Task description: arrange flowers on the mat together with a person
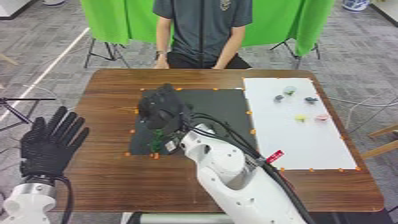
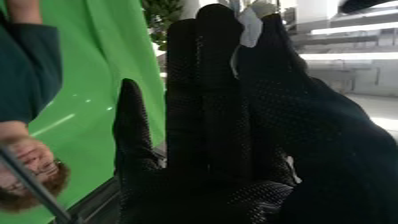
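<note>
In the head view my right hand (image 1: 163,111) is over the left part of the dark mat (image 1: 222,102). Green leaves or stems (image 1: 158,141) lie on that mat, just on the near side of the hand. The right wrist view shows the hand (image 2: 218,100) with its thumb pinching a small pale flower (image 2: 251,29) against the fingertips. My left hand (image 1: 49,147) is open beside the table's left edge. On the white mat (image 1: 293,145) are a pale flower (image 1: 290,90), two greyish ones (image 1: 278,98), a yellow one (image 1: 300,118) and a pink one (image 1: 322,118).
A person sits at the far edge of the brown table (image 1: 102,175), both hands low near that edge and apart from the flowers. Small orange markers (image 1: 251,131) line the mats. A red-and-white tag (image 1: 275,156) is beside my right forearm.
</note>
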